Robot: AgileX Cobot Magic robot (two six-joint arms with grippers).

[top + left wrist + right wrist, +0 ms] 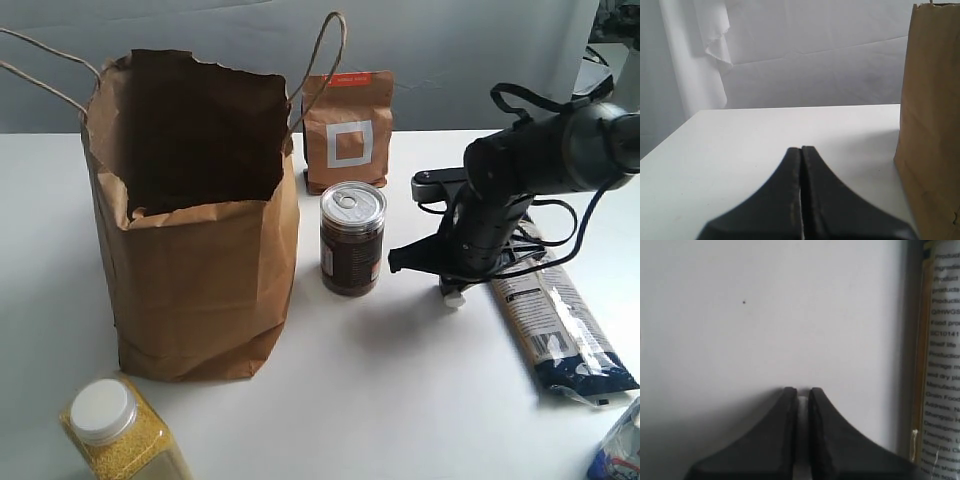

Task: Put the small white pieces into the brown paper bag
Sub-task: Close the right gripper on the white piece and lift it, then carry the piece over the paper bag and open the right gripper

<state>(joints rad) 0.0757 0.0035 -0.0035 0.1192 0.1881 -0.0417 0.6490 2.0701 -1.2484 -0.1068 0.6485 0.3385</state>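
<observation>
Right hand: low over the white worktop, between the can and the long pack; its fingers are closed to a narrow slit, and a small white piece seems pinched at the tips
Left hand: fingers pressed fully together, nothing in them; it is near the side wall of the bag
Large crumpled brown paper bag: upright on the left, mouth open, well apart from the right hand
Risk, grip: the piece looks soft and is held only at the fingertips; in my judgement it can slip out or be squashed during the lift
Risk, way to the bag: the round can with metal pull-tab lid stands between hand and bag; a low sweep could knock it over
Risk, release: the ragged rim or the cord handles may catch the arm and tip the bag; a release too early drops the piece outside
Count, white pieces: one in view; any others I cannot see
Count, others: one bag; one can; one small brown pouch with white square label; one jar of yellow grains with white lid; one long printed pack; one blue-white packet corner
</observation>
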